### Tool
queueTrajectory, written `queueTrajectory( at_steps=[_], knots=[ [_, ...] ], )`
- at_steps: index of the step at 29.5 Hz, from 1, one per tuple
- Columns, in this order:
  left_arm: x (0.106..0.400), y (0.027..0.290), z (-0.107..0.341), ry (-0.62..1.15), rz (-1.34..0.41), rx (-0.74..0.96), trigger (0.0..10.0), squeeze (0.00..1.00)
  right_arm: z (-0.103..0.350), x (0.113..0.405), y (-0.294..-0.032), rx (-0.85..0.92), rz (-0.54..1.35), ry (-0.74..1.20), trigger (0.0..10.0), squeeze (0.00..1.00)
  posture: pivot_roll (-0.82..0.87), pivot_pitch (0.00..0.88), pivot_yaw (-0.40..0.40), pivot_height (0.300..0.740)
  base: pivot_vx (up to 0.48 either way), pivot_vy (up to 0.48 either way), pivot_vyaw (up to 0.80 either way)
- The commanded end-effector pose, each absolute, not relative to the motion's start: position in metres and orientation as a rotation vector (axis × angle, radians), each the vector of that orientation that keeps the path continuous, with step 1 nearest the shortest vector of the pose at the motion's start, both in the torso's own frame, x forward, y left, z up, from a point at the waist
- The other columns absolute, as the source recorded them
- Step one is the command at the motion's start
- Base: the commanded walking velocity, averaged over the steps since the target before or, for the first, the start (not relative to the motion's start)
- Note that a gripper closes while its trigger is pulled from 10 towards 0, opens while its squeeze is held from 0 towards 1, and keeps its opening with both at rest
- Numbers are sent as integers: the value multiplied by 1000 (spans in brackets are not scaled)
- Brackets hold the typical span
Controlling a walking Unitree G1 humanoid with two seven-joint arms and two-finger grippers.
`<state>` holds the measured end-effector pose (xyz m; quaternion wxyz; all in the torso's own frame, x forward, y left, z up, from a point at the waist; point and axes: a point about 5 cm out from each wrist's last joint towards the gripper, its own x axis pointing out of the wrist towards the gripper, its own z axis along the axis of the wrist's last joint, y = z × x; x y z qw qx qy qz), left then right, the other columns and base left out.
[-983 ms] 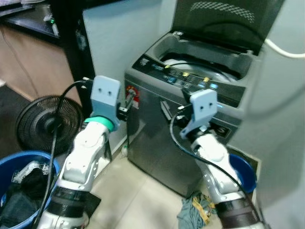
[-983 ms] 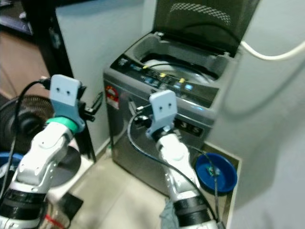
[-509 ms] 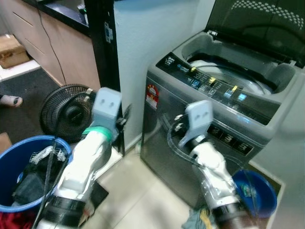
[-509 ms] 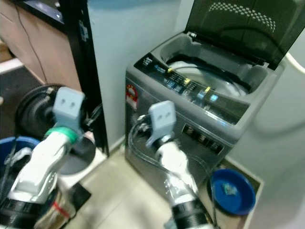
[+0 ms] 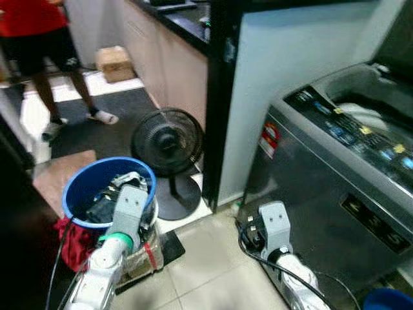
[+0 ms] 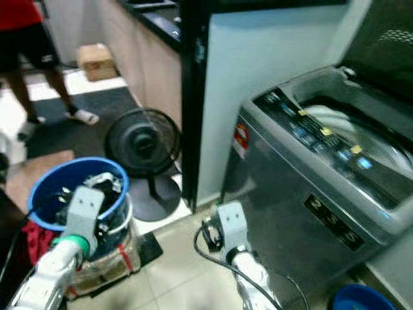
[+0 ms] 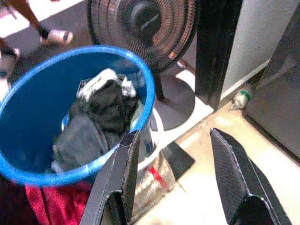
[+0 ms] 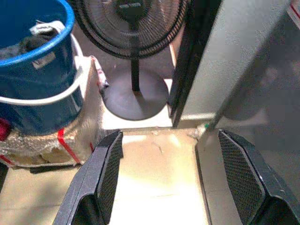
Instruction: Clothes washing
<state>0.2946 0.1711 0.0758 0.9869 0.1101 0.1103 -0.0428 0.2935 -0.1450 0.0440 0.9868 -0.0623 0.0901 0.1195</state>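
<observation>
A blue bucket (image 5: 106,187) holding dark and white clothes (image 7: 96,117) stands on the floor at my left, on a wrapped base. The grey top-loading washing machine (image 5: 335,161) stands at my right with its lid up and its drum (image 6: 329,119) showing. My left gripper (image 7: 176,136) is open and empty, just beside the bucket's rim and above the floor tiles. My right gripper (image 8: 169,136) is open and empty too, over the tiles in front of the washer's corner.
A black floor fan (image 5: 166,139) stands between the bucket and a black pillar (image 5: 219,97). A red cloth (image 5: 74,236) lies beside the bucket. A person (image 5: 39,39) stands at the back left near a cardboard box (image 5: 116,62). A small bottle (image 7: 240,97) lies by the washer.
The camera has swung left and down, so the washer sits at the right and the bucket and fan are nearer the middle. Both arms have dropped but are still well above the floor.
</observation>
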Motion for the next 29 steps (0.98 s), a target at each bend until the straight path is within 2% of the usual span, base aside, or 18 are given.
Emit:
queueTrajectory(
  at_steps=[1, 13, 21, 29],
  knots=[
    [291, 171, 69, 239, -91, 211, 10000, 0, 41, 293, -142, -121, 245, 184, 10000, 0, 116, 0, -17, 720, 0, 0, 788],
    [293, 168, 67, 202, -56, 222, 10000, 0, 42, 296, -131, -127, 281, 164, 10000, 0, 120, 3, -24, 720, 0, 0, 758],
    [295, 165, 64, 197, -32, 228, 10000, 0, 36, 294, -132, -173, 271, 165, 10000, 0, 114, 7, -25, 720, 462, 0, 0],
    [296, 163, 65, 185, -39, 231, 10000, 0, 33, 293, -134, -175, 257, 173, 10000, 0, 109, 9, -23, 720, 480, 0, 710]
  ],
)
